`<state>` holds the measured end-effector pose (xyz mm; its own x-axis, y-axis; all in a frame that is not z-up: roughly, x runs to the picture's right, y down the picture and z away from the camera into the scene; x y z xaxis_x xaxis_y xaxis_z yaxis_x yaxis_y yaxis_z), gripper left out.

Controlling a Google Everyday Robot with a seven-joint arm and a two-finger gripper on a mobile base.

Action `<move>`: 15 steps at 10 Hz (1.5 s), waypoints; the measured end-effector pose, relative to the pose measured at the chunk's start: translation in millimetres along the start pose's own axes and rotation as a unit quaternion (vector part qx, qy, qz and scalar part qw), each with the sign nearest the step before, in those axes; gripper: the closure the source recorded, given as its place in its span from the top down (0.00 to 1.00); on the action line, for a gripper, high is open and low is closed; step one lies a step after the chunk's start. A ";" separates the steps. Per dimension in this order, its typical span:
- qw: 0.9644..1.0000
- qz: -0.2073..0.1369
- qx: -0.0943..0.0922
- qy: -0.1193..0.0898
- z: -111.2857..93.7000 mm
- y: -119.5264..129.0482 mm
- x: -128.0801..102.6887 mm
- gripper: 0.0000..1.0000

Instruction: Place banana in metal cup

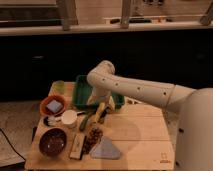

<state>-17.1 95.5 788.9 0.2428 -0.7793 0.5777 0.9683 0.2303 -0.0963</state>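
Observation:
The yellow banana is just in front of the green tray, directly under my gripper. The gripper comes down from the white arm and is above the banana's upper end, not touching it. The metal cup stands upright to the left of the banana, about a hand's width away. A green cucumber-like vegetable lies between the cup and the banana.
An orange bowl with a blue sponge and a pale green cup stand at the left. A brown bowl, a white bar, a dark lumpy item and a grey-blue cloth lie along the front.

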 end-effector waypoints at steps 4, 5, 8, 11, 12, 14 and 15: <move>0.999 0.005 0.017 0.027 -12.5 0.5 5.0 0.80; 0.999 0.005 0.022 0.033 -16.2 -0.3 6.2 0.80; 0.999 0.005 0.027 0.039 -18.6 0.0 7.4 0.80; 0.999 0.005 0.027 0.039 -18.7 0.0 7.3 0.80; 0.999 0.005 0.027 0.038 -18.7 -0.3 7.2 0.80; 0.999 0.005 0.027 0.038 -18.7 -0.7 7.0 0.80; 0.999 0.005 0.027 0.038 -18.7 -0.6 7.1 0.80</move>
<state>-14.9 79.0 777.9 0.2580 -0.8188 0.5129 0.9619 0.2674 -0.0569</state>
